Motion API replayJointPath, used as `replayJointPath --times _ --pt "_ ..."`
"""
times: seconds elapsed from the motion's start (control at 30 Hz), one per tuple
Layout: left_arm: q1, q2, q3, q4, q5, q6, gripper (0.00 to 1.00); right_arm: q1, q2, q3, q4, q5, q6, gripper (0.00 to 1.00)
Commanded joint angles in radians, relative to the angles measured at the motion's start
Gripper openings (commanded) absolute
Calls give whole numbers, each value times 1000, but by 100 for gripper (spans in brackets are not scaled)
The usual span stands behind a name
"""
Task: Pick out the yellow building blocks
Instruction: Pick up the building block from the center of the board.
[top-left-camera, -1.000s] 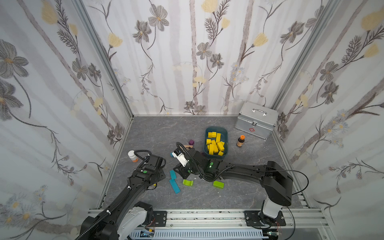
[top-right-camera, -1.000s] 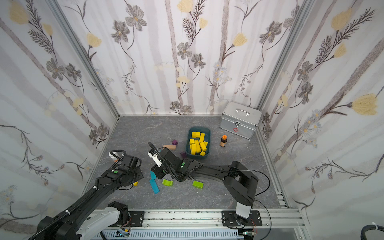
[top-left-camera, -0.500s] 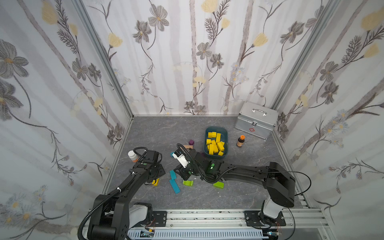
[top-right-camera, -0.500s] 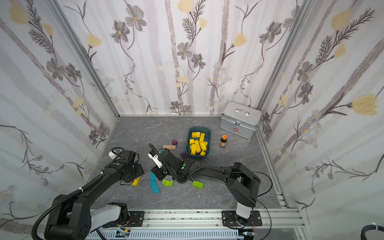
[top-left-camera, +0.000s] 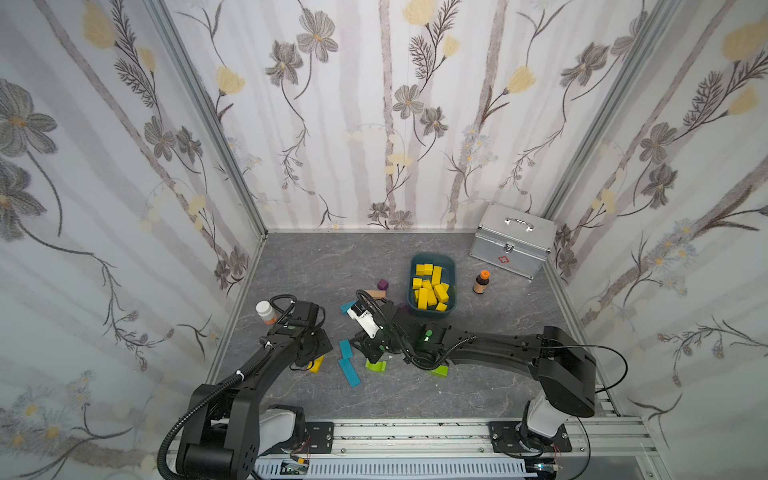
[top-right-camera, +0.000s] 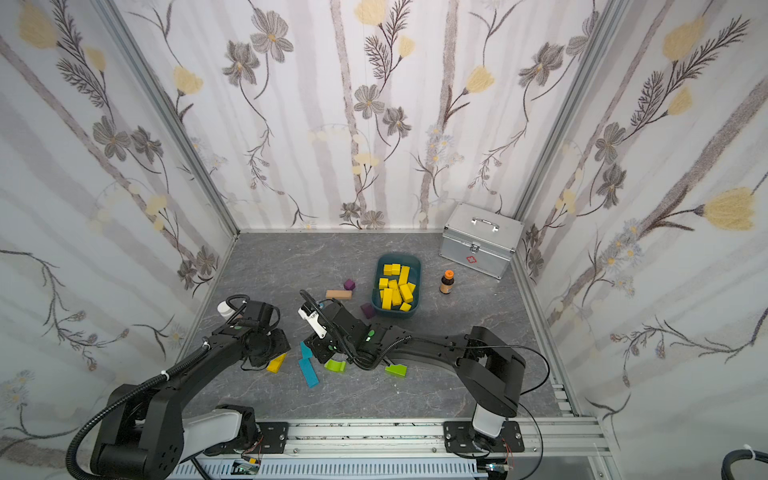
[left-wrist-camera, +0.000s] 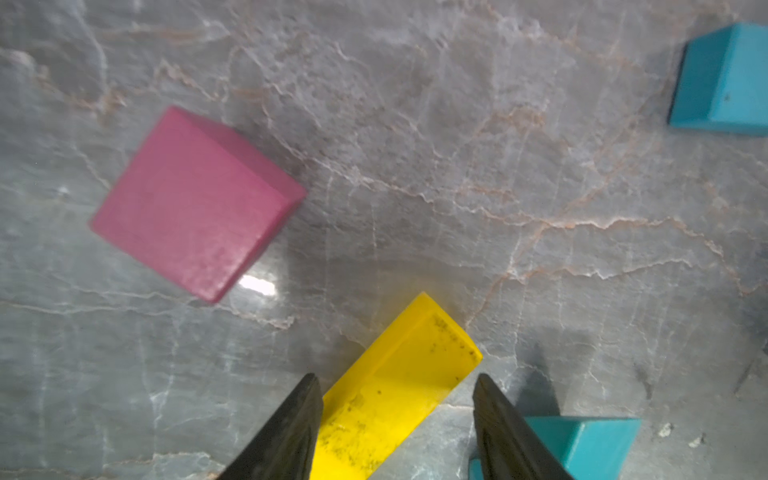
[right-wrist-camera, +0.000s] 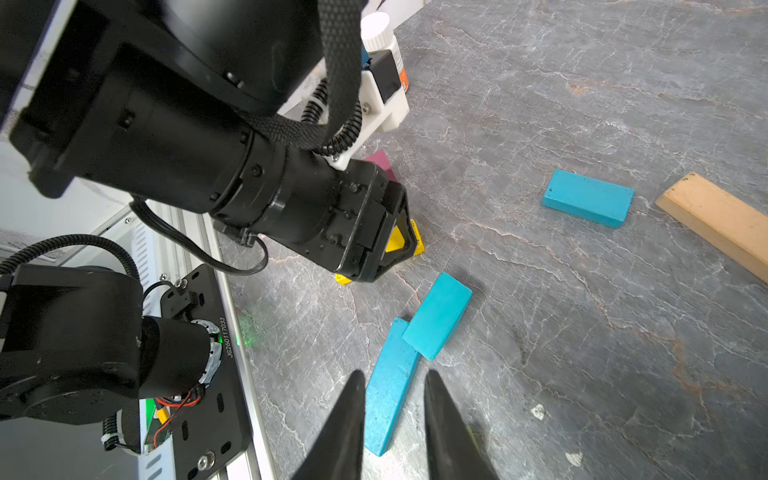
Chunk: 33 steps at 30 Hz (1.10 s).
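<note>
Worktop (left-wrist-camera: 457, 145) is showing glossy grey marble-look veining, throwing a glare spot. Yellow block (left-wrist-camera: 395, 390) is wearing smooth paint with dark scuffs; tan bar (right-wrist-camera: 715, 224) is looking like bare matt wood, case (top-left-camera: 509, 249) reading as brushed metal.

— How do my arms sit right now?
— In a top view, my left arm (top-left-camera: 253, 368) reaches up from the lower left, wrist bent downward. My right arm (top-left-camera: 498, 349) stretches low from the lower right toward the centre.
— And the jaws?
— My left gripper (left-wrist-camera: 395, 378) points down, jaws standing apart. My right gripper (right-wrist-camera: 392, 374) is drawn nearly together, with only a slim gap between the tips.
</note>
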Motion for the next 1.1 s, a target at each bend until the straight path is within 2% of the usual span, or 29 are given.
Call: replayJointPath --times 0.0,0.17,0.57,0.8,0.93,1.07 --pt "-16 9 18 -43 -27 -8 63 2 -15 -8 60 20 1 27" --pt "-34 44 39 -73 -22 -18 62 2 -10 -21 84 12 7 27" --pt "-46 44 43 -86 -42 -13 47 2 -34 -52 99 36 3 27" --pt "-46 44 42 -82 -45 -10 43 2 -42 -67 101 51 3 27" --pt "-46 71 45 -81 -42 -7 46 2 -41 -65 100 55 5 28" --pt "-48 87 46 -72 -30 -2 43 2 -41 -68 103 59 8 28"
